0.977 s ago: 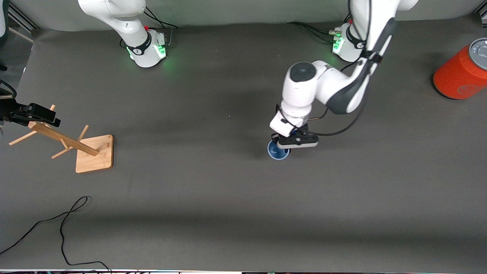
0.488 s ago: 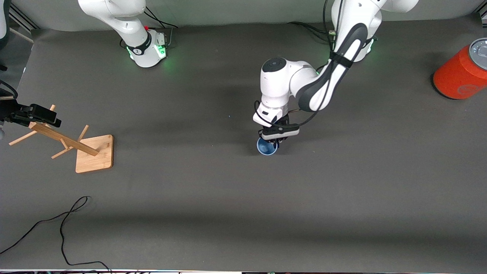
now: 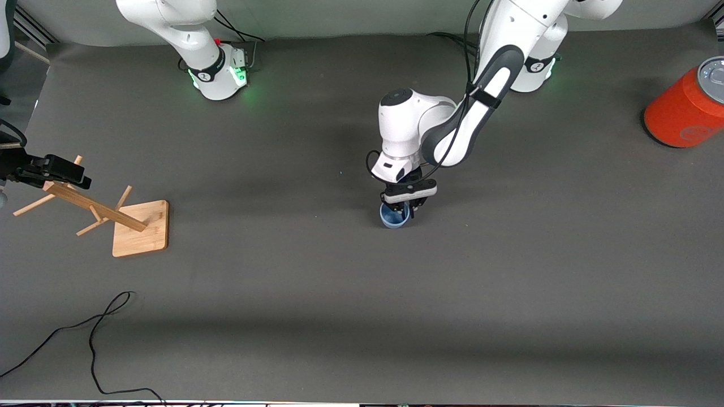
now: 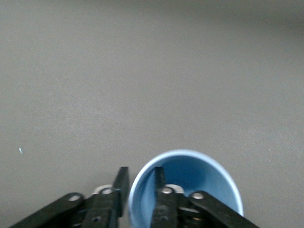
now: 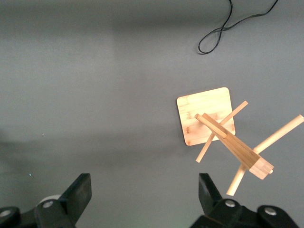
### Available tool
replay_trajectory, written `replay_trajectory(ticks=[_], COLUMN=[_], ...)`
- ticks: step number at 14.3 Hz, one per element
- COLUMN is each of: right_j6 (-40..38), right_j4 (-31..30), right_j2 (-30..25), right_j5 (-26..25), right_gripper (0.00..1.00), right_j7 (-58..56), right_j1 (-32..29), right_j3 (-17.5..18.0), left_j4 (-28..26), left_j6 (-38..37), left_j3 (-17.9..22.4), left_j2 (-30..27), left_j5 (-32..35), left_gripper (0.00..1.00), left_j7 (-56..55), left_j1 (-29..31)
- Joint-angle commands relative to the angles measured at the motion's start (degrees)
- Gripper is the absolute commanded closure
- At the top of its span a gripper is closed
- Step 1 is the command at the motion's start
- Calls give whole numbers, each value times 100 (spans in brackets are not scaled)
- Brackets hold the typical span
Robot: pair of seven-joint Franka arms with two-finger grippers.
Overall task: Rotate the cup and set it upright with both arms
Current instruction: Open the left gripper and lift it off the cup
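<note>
Cup (image 3: 394, 216) upright | left gripper (image 3: 403, 208) fingers astride rim, grip unclear | right gripper (image 5: 145, 194) wide open, idle

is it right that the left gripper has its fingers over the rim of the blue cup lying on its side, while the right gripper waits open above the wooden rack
Not quite: the cup stands upright, mouth up, as the left wrist view shows. The rest holds: the left gripper has one finger inside the rim and one outside, and the right gripper waits open above the wooden rack.

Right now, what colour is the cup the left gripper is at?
Pale blue, inside and out; the cup shows best in the left wrist view.
</note>
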Motion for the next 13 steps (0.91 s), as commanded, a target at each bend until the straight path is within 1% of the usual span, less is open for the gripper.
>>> replay_trajectory(ticks=[1, 2, 3, 4, 5, 6, 7, 9, 11, 13], right_j6=[73, 73, 82, 82, 82, 82, 82, 82, 99, 99], right_j4=[-47, -47, -47, -47, -47, -47, -47, -47, -47, -47], right_j2=[-22, -22, -22, -22, -22, -22, -22, -22, -22, -22], right_j5=[-35, -35, -35, -35, -35, -35, -35, -35, -35, -35], right_gripper=[0, 0, 0, 0, 0, 0, 0, 0, 0, 0], right_j7=[-115, -115, -115, -115, -115, -115, -115, -115, -115, -115], right_j1=[9, 9, 9, 9, 9, 9, 9, 9, 17, 9], right_j3=[3, 3, 3, 3, 3, 3, 3, 3, 3, 3], left_j4=[21, 21, 39, 100, 196, 441, 748, 1529, 2198, 2543], left_j6=[-69, -69, -78, -130, -392, -803, -1347, -2323, -3098, -3678], left_j3=[13, -5, -5, 4, 30, 21, 21, 30, 30, 21], left_j2=[-307, -438, -561, -719, -895, -1010, -1098, -1125, -1116, -1134], left_j5=[52, -122, -603, -1251, -1910, -2448, -2845, -3557, -4085, -4569], left_gripper=[0, 0, 0, 0, 0, 0, 0, 0, 0, 0], left_j7=[44, 429, 920, 1612, 2315, 2922, 3511, 4646, 5701, 6930], left_j1=[128, 259, 339, 357, 392, 488, 576, 830, 1269, 1918])
